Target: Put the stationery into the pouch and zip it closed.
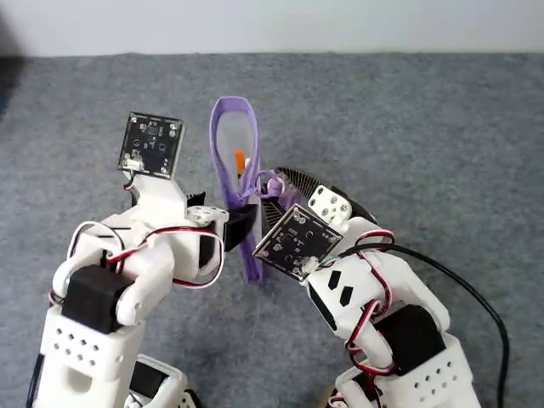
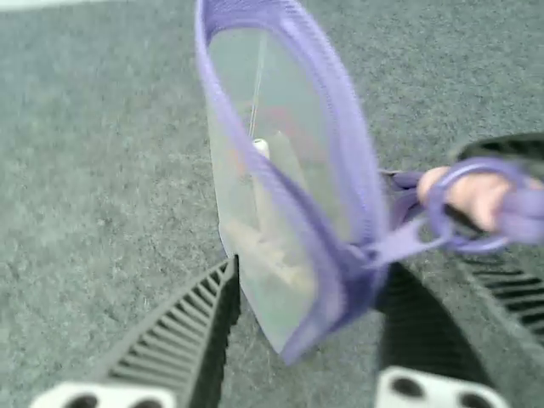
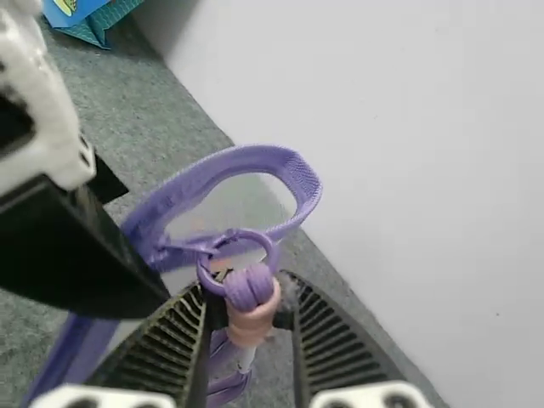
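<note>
A translucent pouch (image 1: 231,140) with a purple zipper rim stands on edge on the grey mat, its far part gaping open. Inside it are an orange item (image 1: 240,159) and a white-tipped stick (image 2: 261,149). My left gripper (image 1: 246,224) is open around the near end of the pouch (image 2: 289,255), one finger on each side. My right gripper (image 3: 248,327) is shut on the zipper pull (image 3: 245,293), a purple ring with a pink and purple charm, beside the middle of the pouch (image 3: 229,183). The left wrist view has the zipper pull (image 2: 476,200) off to the pouch's side.
Grey carpet covers the table (image 1: 408,127), with a white wall behind. A black cable (image 1: 476,297) runs along the right arm's base. A blue object (image 3: 76,13) lies far off by the wall.
</note>
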Motion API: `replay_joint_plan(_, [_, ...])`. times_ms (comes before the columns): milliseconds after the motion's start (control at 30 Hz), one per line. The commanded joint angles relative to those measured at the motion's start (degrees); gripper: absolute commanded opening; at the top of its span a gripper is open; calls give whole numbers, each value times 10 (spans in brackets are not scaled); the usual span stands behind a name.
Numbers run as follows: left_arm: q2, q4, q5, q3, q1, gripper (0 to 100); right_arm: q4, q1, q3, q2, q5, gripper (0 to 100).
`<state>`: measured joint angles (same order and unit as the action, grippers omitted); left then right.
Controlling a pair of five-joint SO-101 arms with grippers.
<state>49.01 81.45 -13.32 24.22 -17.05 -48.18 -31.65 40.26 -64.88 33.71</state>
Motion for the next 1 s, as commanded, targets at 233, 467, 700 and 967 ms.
replay_joint_plan(233, [2, -10, 14, -4, 4, 174, -58, -3, -30, -44, -5, 7])
replay_joint_plan(467, [2, -67, 11, 15, 8, 175, -104, -29, -32, -51, -9, 7])
replay_joint_plan(700, [2, -128, -7, 57, 8, 175, -103, -34, -31, -51, -35, 7])
replay_joint_plan(967, [2, -127, -3, 58, -2, 175, -102, -34, -31, -51, -36, 7])
